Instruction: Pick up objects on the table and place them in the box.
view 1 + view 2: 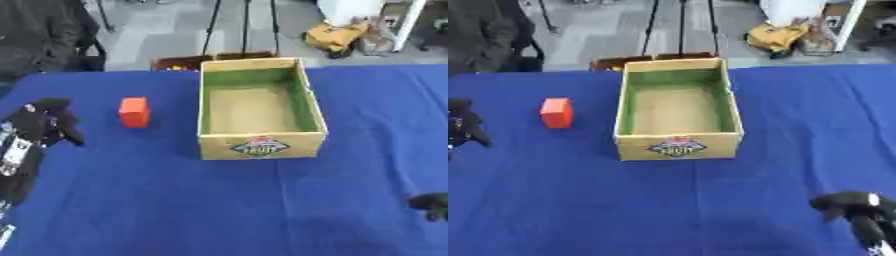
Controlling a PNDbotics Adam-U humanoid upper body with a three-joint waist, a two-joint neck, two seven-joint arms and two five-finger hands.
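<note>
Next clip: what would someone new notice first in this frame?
The open cardboard box stands mid-table on the blue tablecloth, with nothing visible inside. A lone red block sits on the cloth just to its left. The black left hand hovers at the left edge beyond the block; the right hand shows at the lower right.

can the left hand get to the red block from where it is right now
Probably yes. The left hand sits on the same side as the red block, only bare blue cloth between them; the box stands beyond the block.
</note>
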